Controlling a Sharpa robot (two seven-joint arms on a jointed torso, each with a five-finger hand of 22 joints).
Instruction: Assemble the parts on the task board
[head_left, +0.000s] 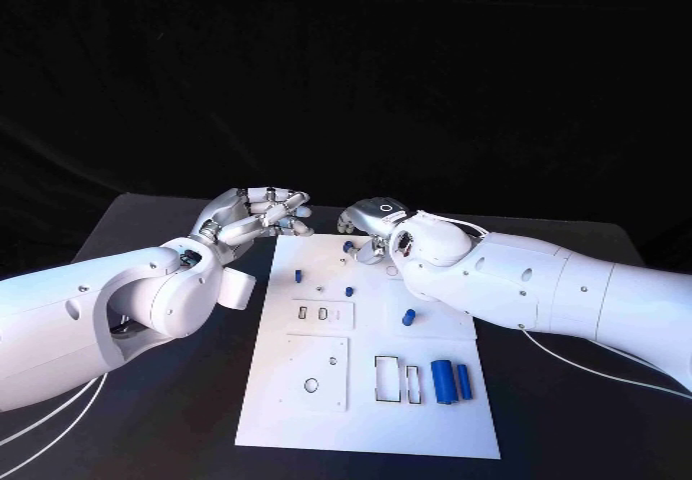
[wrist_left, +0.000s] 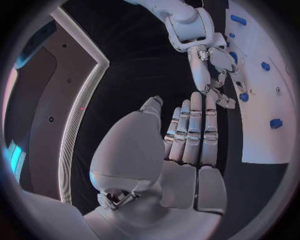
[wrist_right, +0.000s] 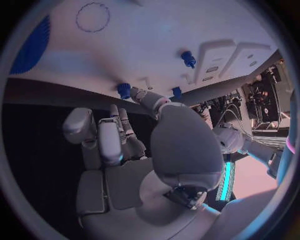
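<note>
opening the right hand (head_left: 378, 232) at a blue part (head_left: 349, 246) on the task board's (head_left: 289, 400) far edge (whether it grips, cannot tell), left hand (head_left: 260, 215) released.

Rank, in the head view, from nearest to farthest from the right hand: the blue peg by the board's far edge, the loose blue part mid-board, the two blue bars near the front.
1. Blue peg, right beside the right hand.
2. Loose blue part, mid-board, right side.
3. Two blue bars, front right of the board.
</note>
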